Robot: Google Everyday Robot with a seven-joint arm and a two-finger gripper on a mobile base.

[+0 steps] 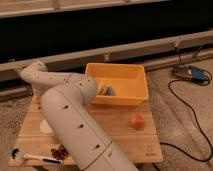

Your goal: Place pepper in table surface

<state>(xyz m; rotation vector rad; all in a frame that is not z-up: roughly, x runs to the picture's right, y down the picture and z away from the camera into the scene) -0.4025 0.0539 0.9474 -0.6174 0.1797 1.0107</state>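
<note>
My arm rises from the bottom middle, bends, and reaches left to the back left corner of the wooden table surface [122, 137]. The gripper [38, 96] hangs below the wrist there, just over the table's back left edge and mostly hidden behind the arm's thick link. The pepper is not visible; it may be hidden behind the arm or in the gripper.
A yellow plastic bin [131, 96] stands at the back middle with a grey object [106, 90] inside. An orange round fruit [137, 121] lies right of centre. A white cup [45, 127], a white-handled brush [31, 157] and dark red bits [60, 152] sit front left. Cables and a blue device [194, 75] lie on the floor to the right.
</note>
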